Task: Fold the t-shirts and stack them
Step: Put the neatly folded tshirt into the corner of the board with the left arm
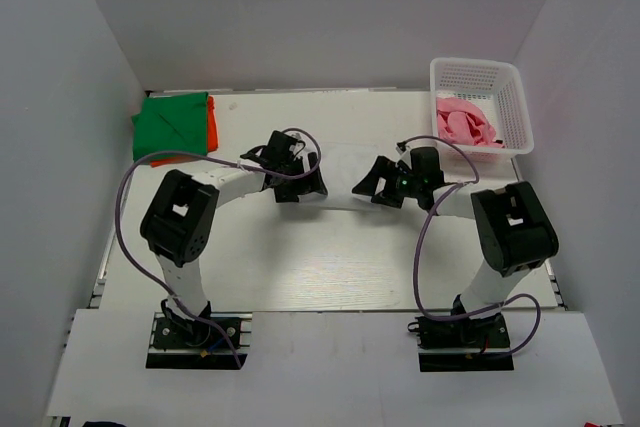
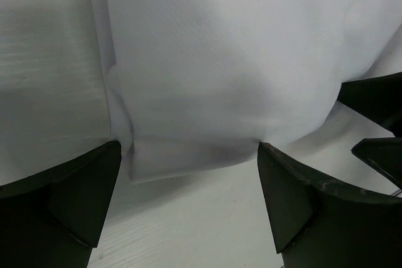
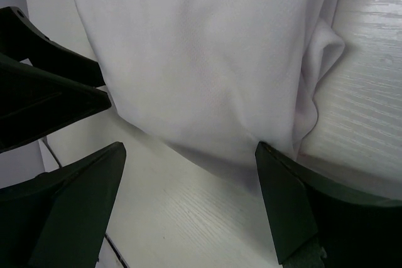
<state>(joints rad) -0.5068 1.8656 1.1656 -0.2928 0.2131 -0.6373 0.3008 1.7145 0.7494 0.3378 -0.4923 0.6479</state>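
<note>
Two pairs of jaws, left and right, stood open and empty over the edges of the plain white soft-cloth t-shirt lying at the middle of the white table; light and limp, it seemed best pinched at its corners.

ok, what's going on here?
Both arms are at the white shirt mid-table. The left end effector and right end effector are open, each straddling an edge of it, with nothing gripped yet. A green shirt lies folded on an orange shirt at far left. A pink shirt sits in the basket.
</note>
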